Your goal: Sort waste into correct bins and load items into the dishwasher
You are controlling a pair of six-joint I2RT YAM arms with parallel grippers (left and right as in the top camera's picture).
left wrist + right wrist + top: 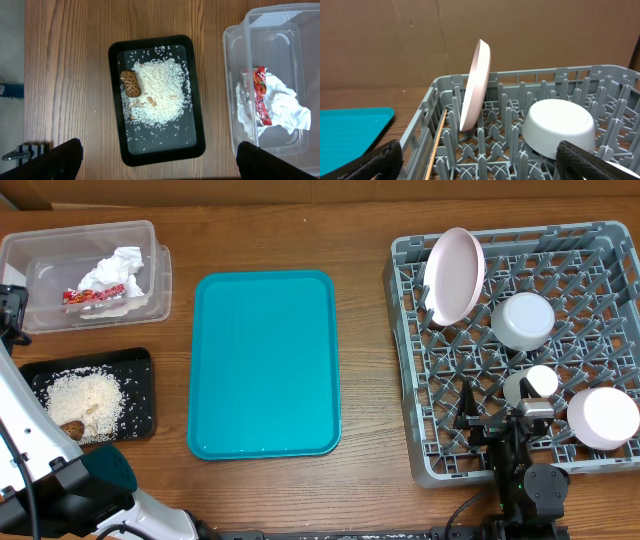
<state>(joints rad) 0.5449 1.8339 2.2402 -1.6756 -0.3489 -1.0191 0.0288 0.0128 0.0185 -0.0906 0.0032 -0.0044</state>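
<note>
The clear tub [40, 255] at the back left holds the crumpled white napkin [115, 272] and the red-and-white wrapper [90, 296]; both show in the left wrist view, the napkin [285, 102] beside the wrapper [261, 95]. The black tray [140, 395] holds the rice with a brown lump [131, 82]. The grey dish rack [410, 360] holds the upright pink plate [453, 275], the upturned bowl [523, 320], the small cup [540, 382] and the pink dish [603, 418]. My left gripper [160, 167] is open and empty, high above the black tray [200, 100]. My right gripper [505, 420] is open and empty over the rack's front.
The teal tray [265, 365] lies bare in the middle of the wooden table. A thin wooden stick [436, 145] lies along the rack's left wall. A brown cardboard wall stands behind the rack. My left arm [30, 420] crosses the table's left edge.
</note>
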